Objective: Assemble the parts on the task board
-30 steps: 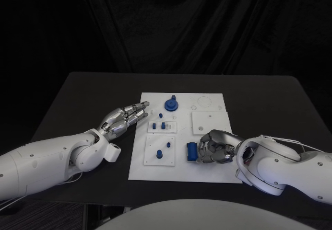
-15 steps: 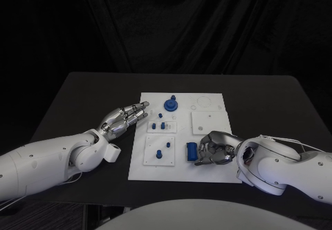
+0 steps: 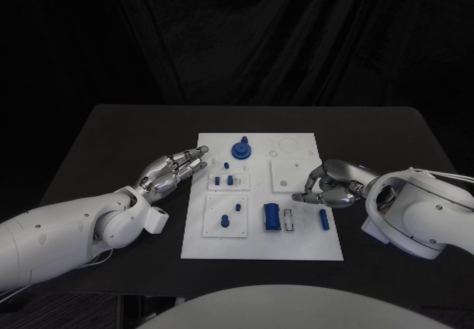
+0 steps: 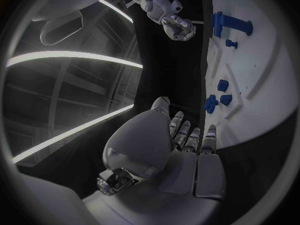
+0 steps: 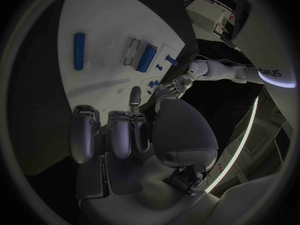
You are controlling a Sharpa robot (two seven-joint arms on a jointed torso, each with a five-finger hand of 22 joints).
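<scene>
Reach is the whole question: the loose blue bar [image 3: 323,218] lies flat on the white board [image 3: 296,247], close to that board's right edge, its long axis running toward and away from the robot. The right robot hand [image 3: 331,186] hovers just beyond it and slightly inboard, fingers curled in with nothing visible between them, though the head view is too small to be sure of that. So the bar sits nearer the robot's body than the hand does. The left robot hand [image 3: 176,168] hovers fingers apart and holding nothing off the board's left edge above the tabletop [image 3: 118,137], well apart from the bar. The right hand is plainly nearer.
</scene>
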